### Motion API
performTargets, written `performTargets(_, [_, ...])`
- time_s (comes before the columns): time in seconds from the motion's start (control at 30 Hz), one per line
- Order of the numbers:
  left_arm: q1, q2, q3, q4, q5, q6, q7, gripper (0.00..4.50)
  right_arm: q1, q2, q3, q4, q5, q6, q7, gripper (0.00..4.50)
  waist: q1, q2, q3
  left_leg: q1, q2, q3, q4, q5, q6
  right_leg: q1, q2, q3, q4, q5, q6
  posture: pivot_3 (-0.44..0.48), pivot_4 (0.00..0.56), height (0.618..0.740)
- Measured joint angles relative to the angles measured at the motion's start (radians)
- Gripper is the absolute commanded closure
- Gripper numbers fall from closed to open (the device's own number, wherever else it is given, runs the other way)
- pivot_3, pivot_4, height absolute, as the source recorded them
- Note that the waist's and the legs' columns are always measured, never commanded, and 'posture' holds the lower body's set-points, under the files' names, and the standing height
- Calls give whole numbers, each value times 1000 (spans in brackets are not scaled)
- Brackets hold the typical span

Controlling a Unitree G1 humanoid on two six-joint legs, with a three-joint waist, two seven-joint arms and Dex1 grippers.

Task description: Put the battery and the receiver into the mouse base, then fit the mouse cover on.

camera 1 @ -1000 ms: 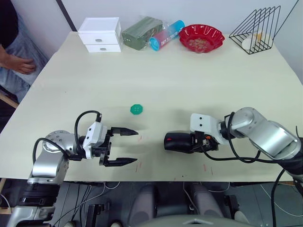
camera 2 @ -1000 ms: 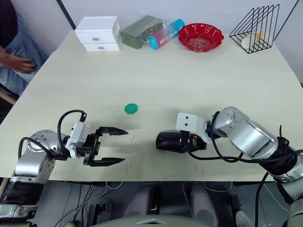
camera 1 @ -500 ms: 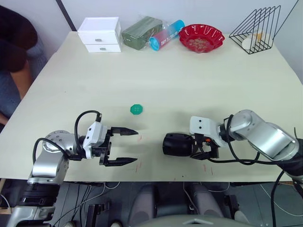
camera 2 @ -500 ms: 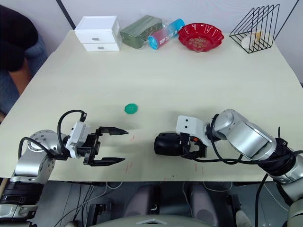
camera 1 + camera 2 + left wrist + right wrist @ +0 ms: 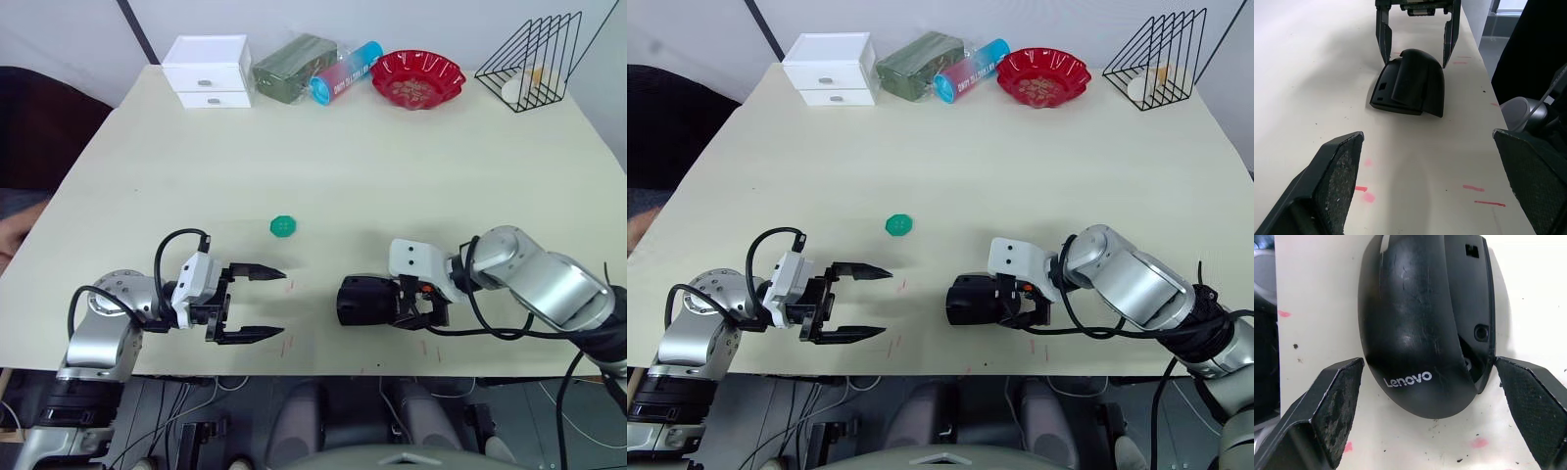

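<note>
Cream tabletop [image 5: 392, 166]: broad middle bare but for a green disc, other objects confined to the far edge and near edge.

Mouse cover [image 5: 1415, 328]: glossy black shell, "Lenovo" lettered, lying skewed on the mouse base [image 5: 1480, 308], one side of the base's black interior exposed. Both sit near the table's front edge, right of centre.

Right gripper [image 5: 377, 302]: fingers spread, one on either side of the mouse, not clamped.

Left gripper [image 5: 265, 305]: fingers spread wide, empty, at the front edge, well apart from the mouse.

Green toothed disc [image 5: 283, 226]: alone, mid-table.

Far edge, left to right: white two-drawer box [image 5: 208, 71], drawers closed; green packet [image 5: 291, 67]; blue-pink tube [image 5: 345, 72] on its side; red bowl [image 5: 416, 78] with small brownish contents; black wire rack [image 5: 537, 57] holding a pale object.
</note>
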Motion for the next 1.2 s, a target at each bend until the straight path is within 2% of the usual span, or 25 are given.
performTargets(0.1, [1, 0, 0, 0, -1, 0, -1, 0, 16, -19, -24, -10, 6, -35, 7, 29, 1, 0, 0, 0, 0, 0, 0, 0, 0, 0, 0, 0, 0, 0, 0, 0, 150, 740])
performTargets(0.27, [2, 2, 1, 0, -2, -2, -4, 0, 129, -52, -128, -42, 27, -204, 35, 29, -2, 0, 0, 0, 0, 0, 0, 0, 0, 0, 0, 0, 0, 0, 0, 0, 150, 740])
performTargets(0.6, [6, 8, 6, 0, -9, -5, -8, 0, 471, -18, -317, 2, 18, -659, 38, 29, 0, -1, 0, 1, 0, 0, 1, 0, 0, 2, 0, 1, 0, 0, 1, 0, 150, 740])
performTargets(0.87, [3, 12, 6, 0, -9, -5, -8, 0, 550, 57, -343, 152, -46, -910, 21, 29, 3, -1, 0, 1, 0, 1, 1, 0, 0, 1, 1, 1, 0, 0, 0, 0, 150, 740])
performTargets(1.2, [1, 12, 6, 0, -8, -7, -8, 0, 544, 104, -319, 259, -147, -1102, 23, 29, 2, -1, 0, 1, 0, 1, 1, 0, 0, 1, 1, 1, 0, 0, 0, 0, 150, 740])
